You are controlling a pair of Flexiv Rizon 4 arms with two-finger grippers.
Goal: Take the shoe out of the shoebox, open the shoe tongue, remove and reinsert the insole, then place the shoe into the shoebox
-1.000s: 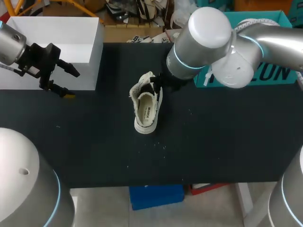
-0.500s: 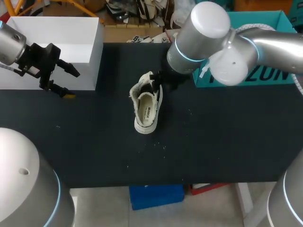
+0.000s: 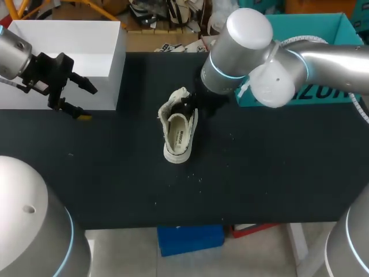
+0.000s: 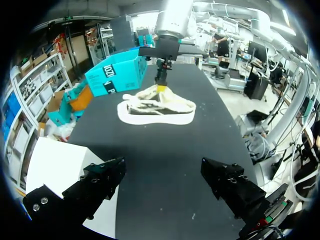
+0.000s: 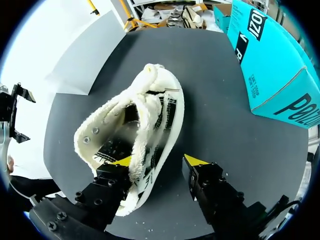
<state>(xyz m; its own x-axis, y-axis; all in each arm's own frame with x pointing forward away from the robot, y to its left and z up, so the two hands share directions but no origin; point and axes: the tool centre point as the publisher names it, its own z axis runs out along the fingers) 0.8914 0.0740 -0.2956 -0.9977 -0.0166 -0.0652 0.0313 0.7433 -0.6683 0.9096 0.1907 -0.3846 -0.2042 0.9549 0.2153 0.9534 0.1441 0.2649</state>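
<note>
The left gripper hung with its fingers spread wide and nothing between them, just beside the front wall of the white shoebox. The shoe lay well ahead of those fingers, out of the box on the black table. Its long axis ran from the far side of the table toward the near edge, with the heel nearest the robot.

The right gripper was far the nearer, down at the laced end. Its fingers stood open astride one side wall of the shoe. One yellow tip sat inside the mouth against the fleecy tongue, the other outside, clear of the sole. It had no hold yet, so lifting the tongue looked like the right arm's job.
</note>
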